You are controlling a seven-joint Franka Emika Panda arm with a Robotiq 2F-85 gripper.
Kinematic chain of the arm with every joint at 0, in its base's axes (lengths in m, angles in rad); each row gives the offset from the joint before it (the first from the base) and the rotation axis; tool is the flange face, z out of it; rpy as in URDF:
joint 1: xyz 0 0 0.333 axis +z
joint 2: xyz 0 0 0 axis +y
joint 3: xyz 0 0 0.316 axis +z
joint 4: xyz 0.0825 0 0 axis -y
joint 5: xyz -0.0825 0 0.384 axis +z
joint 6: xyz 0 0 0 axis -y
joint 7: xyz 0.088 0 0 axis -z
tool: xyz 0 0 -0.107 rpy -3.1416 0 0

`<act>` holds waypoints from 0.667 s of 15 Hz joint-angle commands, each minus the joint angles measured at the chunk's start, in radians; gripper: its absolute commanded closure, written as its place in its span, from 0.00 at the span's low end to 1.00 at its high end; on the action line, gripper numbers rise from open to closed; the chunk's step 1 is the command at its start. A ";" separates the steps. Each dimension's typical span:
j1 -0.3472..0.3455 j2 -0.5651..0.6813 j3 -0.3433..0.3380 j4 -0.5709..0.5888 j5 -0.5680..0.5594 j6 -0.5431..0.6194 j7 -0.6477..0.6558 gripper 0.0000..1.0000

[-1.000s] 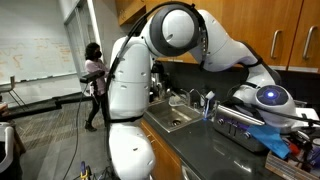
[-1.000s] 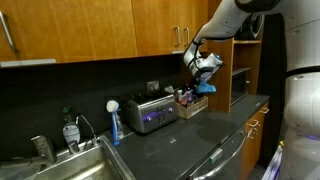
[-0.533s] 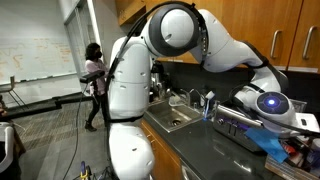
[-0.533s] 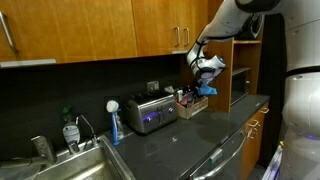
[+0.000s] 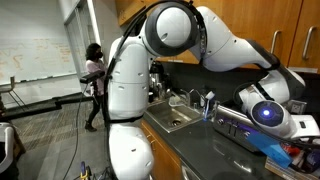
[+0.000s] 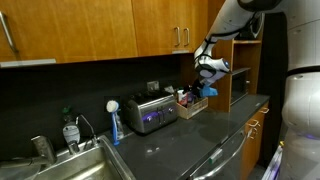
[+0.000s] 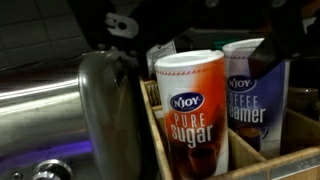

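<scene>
My gripper [image 7: 200, 28] comes in from the top of the wrist view. Its dark fingers are spread apart and hold nothing. It hangs just above a wooden caddy [image 7: 205, 165]. Right below it stands an orange-and-white N'JOY pure sugar canister [image 7: 190, 110]. A blue-and-white N'JOY coffee creamer canister [image 7: 252, 95] stands beside that. In an exterior view the gripper [image 6: 207, 84] hovers over the caddy [image 6: 192, 106] on the dark counter. In an exterior view the wrist [image 5: 266, 112] glows blue above the counter's far end, and the caddy is mostly hidden there.
A silver toaster [image 6: 150, 113] stands next to the caddy and fills the left of the wrist view [image 7: 100, 110]. A steel sink [image 6: 85, 160] with a dish brush [image 6: 113, 118] and a bottle [image 6: 68, 130] lies further along. Wooden cabinets [image 6: 90, 30] hang above. A person [image 5: 95, 80] stands in the background.
The wrist has turned a little, and the gripper stays over the caddy. Nothing has been taken hold of.
</scene>
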 commanded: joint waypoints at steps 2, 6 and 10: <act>-0.002 -0.020 -0.005 -0.069 0.073 -0.055 -0.088 0.00; -0.002 -0.019 -0.016 -0.095 0.178 -0.097 -0.242 0.00; -0.002 -0.021 -0.029 -0.119 0.273 -0.172 -0.407 0.00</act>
